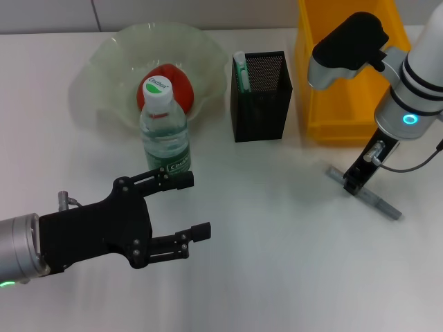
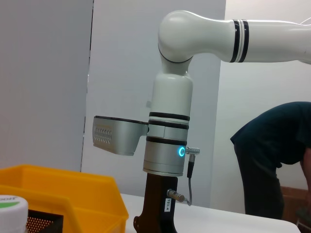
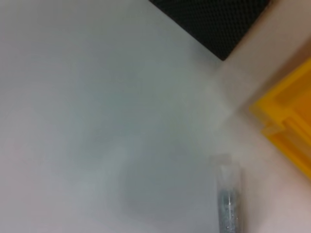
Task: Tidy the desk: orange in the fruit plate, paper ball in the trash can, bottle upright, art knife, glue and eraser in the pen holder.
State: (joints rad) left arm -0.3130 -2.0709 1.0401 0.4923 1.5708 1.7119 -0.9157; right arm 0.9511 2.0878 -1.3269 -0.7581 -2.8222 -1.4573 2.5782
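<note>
1. Translucent pale-green wavy-rimmed fruit plate (image 1: 104, 76), at 11 o'clock on the desk in the head view. Contents: one round red-orange fruit (image 1: 176, 86), resting near the plate's centre.
2. Black mesh square pen holder (image 1: 261, 104), at 12 o'clock, just right of the plate. Contents: one white-and-green stick-like item (image 1: 240, 71) upright in its near-left corner; I cannot tell what it is.
3. Yellow plastic bin (image 1: 325, 104), at 1 o'clock, just beside the pen holder. My right arm hides most of its interior; contents cannot be told.
4. Clear plastic water bottle with white cap and green label (image 1: 165, 131), upright, at the plate's near rim, in front of the fruit.
5. My left gripper (image 1: 187, 207), black, at 7 o'clock, just below the bottle: fingers spread wide, nothing between them, upper finger close to the bottle's base.
6. My right gripper (image 1: 354, 181), at 3 o'clock, points down onto a grey slim art knife (image 1: 377, 200) lying flat and diagonal on the desk. Fingertips meet the knife near its far end; I cannot tell how far apart they stand.
7. Surface: white matte desk (image 1: 277, 263).
8. Room, left wrist view: pale grey wall panels (image 2: 48, 73); a person in a dark shirt (image 2: 272, 160), bent over, beyond the desk.
</note>
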